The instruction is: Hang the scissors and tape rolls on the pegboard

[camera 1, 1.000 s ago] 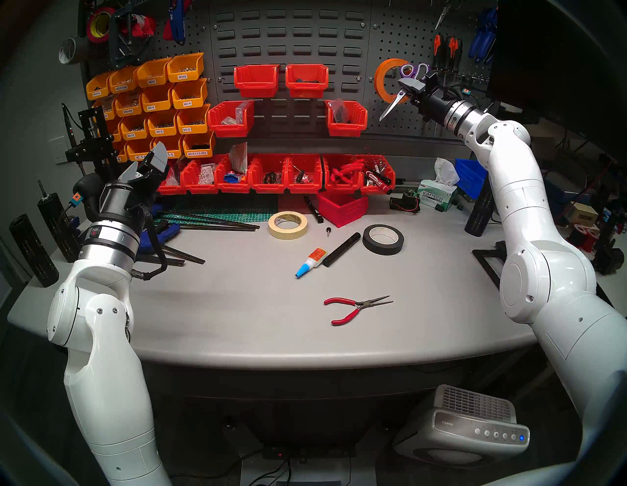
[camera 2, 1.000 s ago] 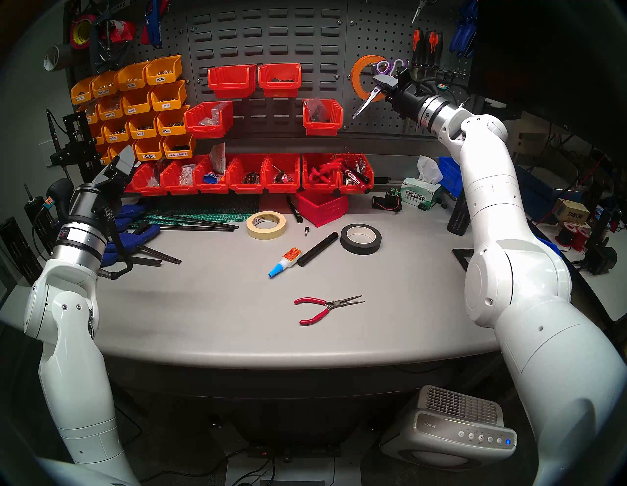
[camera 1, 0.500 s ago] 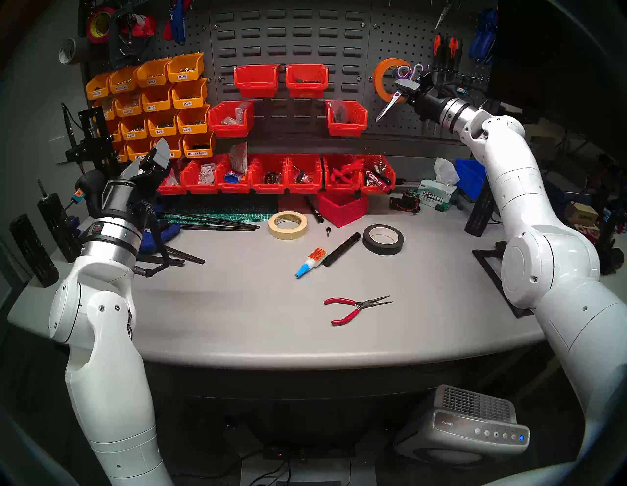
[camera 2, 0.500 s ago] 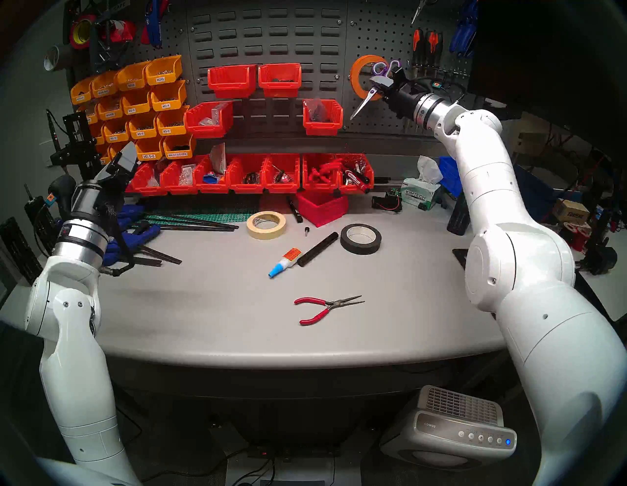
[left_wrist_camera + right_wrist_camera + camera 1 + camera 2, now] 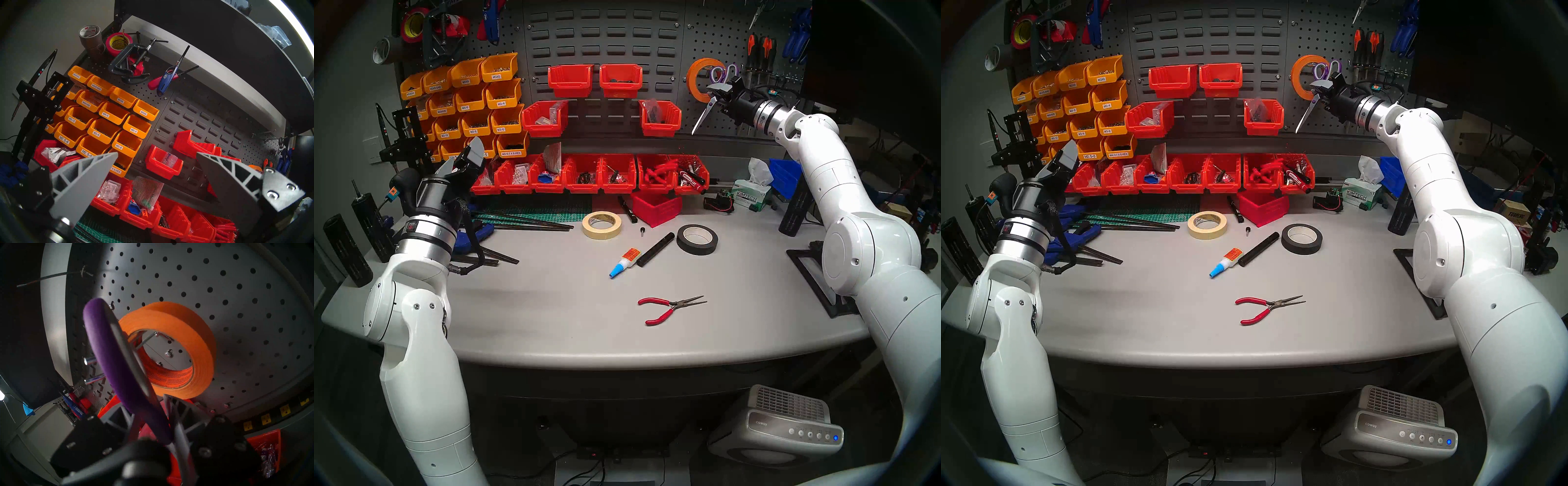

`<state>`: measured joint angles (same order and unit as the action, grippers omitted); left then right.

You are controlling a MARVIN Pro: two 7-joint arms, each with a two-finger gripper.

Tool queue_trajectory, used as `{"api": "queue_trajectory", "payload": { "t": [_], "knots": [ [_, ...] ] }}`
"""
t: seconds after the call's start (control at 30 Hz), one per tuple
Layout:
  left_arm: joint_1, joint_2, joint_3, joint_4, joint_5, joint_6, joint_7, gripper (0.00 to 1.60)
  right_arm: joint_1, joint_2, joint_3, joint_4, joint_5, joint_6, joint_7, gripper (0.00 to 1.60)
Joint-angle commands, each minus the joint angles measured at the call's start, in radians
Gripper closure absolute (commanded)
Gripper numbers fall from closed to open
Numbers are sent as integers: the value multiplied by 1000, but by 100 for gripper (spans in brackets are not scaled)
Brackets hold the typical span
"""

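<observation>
Workbench (image 5: pixel 551 315) with scattered tools beneath bin-hung pegboard (image 5: pixel 714 37).

Dim workshop, sharp centre, dark fisheye rims; right wrist foreground blurred.

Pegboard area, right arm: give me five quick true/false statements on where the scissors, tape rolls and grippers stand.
1. The orange tape roll hangs on the pegboard. True.
2. The cream tape roll hangs on the pegboard too. False: it lies flat on the table.
3. The scissors lie on the table beside the red-handled pliers. False: they are up at the pegboard, at the right gripper, blades slanting down.
4. The left gripper is open and holds nothing. True.
5. The scissors' blades point straight up. False: the tip points down and to the left in the head views.
</observation>
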<state>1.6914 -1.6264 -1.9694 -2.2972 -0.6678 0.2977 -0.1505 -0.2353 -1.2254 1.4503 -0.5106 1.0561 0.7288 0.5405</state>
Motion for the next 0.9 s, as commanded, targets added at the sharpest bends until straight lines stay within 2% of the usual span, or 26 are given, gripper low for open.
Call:
{"api": "queue_trajectory", "payload": {
  "t": [0.0, 0.03, 0.07, 0.1, 0.5, 0.57, 0.87],
  "knots": [
    [-32, -1, 6, -33, -3, -13, 3, 0, 94, 16, -21, 10, -21, -9, 52, 40],
    [-33, -1, 7, -33, -4, -13, 4, 0, 96, 20, -31, 13, -31, -10, 58, 31],
    [-33, -2, 8, -33, -3, -13, 5, 0, 98, 21, -38, 18, -38, -12, 64, 7],
    [-34, -2, 9, -33, -3, -14, 7, 0, 100, 22, -41, 25, -42, -16, 70, 0],
    [-50, 0, 26, -36, -3, -13, 20, 0, 121, 43, -116, 53, -121, -44, 131, 0],
    [-52, 1, 28, -38, -3, -12, 24, 0, 127, 50, -147, 51, -153, -51, 139, 0],
    [-52, 3, 31, -34, -5, -13, 28, 0, 128, 76, -218, 36, -244, -135, 164, 0]
  ]
}}
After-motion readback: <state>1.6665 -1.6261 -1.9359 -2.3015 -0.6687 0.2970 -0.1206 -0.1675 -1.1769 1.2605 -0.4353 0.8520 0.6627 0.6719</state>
